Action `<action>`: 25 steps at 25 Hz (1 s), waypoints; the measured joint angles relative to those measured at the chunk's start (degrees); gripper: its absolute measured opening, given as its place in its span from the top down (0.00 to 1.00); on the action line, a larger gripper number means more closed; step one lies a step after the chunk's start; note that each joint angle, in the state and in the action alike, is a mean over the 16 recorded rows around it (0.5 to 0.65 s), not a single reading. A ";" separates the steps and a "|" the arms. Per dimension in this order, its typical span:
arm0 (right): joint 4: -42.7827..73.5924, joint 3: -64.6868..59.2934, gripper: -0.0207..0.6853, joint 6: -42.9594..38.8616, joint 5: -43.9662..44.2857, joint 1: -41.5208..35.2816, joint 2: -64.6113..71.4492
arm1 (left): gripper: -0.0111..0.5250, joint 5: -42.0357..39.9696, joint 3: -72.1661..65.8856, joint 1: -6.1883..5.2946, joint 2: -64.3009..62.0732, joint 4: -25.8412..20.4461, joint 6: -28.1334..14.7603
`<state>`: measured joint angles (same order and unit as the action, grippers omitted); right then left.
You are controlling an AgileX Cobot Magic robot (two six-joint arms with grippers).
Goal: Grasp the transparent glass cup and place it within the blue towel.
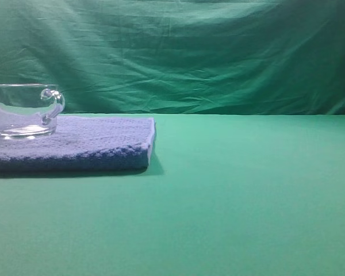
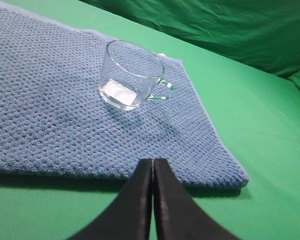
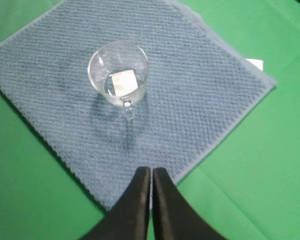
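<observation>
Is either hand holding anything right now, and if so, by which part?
Nothing is held. Both hands are shut and empty; the transparent glass cup stands free on the blue terry towel.

The left pincer (image 2: 153,167) has its two dark fingers pressed together, tips touching, with nothing between them. The right pincer (image 3: 151,175) is likewise closed tight, its fingers meeting along a thin seam, empty. Neither arm shows in the exterior high view
</observation>
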<state>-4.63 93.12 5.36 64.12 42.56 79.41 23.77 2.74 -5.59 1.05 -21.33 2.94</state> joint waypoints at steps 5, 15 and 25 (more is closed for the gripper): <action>-0.89 -14.89 0.97 -0.28 -6.34 0.00 -14.53 | 0.98 0.00 0.00 0.00 0.00 0.00 0.00; -3.57 -37.85 0.97 -0.32 -14.59 0.00 -41.67 | 0.98 0.00 0.00 0.00 0.00 0.00 0.00; -4.77 -44.88 0.97 -0.32 -16.37 -0.24 -54.40 | 0.98 0.00 0.00 0.00 0.00 0.00 0.00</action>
<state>-9.41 48.25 5.04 47.75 42.32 25.02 23.77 2.74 -5.59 1.05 -21.33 2.94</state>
